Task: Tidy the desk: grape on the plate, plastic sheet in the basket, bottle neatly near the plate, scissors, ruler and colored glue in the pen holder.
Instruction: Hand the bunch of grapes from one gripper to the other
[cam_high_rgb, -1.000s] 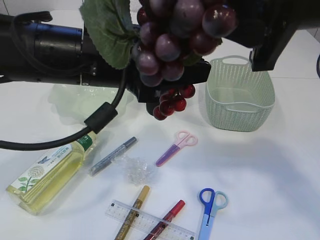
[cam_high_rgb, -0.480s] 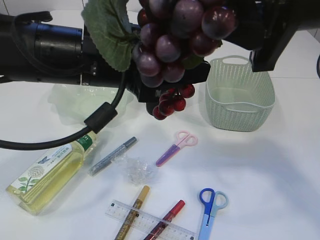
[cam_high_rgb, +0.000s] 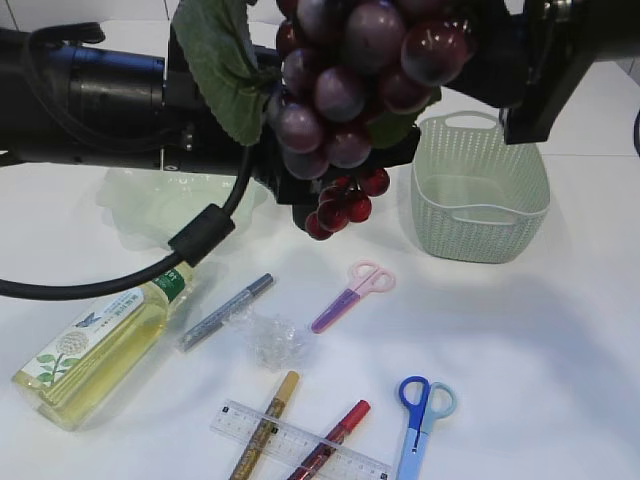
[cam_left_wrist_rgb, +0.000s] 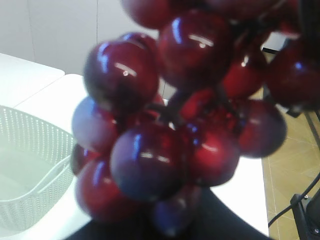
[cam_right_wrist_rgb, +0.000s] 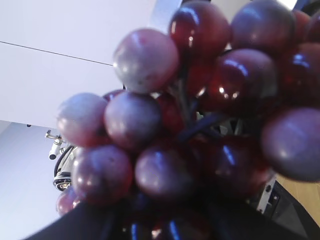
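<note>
Nothing placed yet: dark red grape bunch (cam_high_rgb: 345, 90) aloft at 12 o'clock, between both arms; I can't tell either jaw's grip. Pale green plate (cam_high_rgb: 150, 205), mint woven basket (cam_high_rgb: 480, 215) unfilled; pens, scissors, ruler untouched.

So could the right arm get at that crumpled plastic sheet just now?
Probably not right away: its tool sits up at the grape bunch. The plastic sheet itself lies uncovered on the table, nothing on it.
</note>
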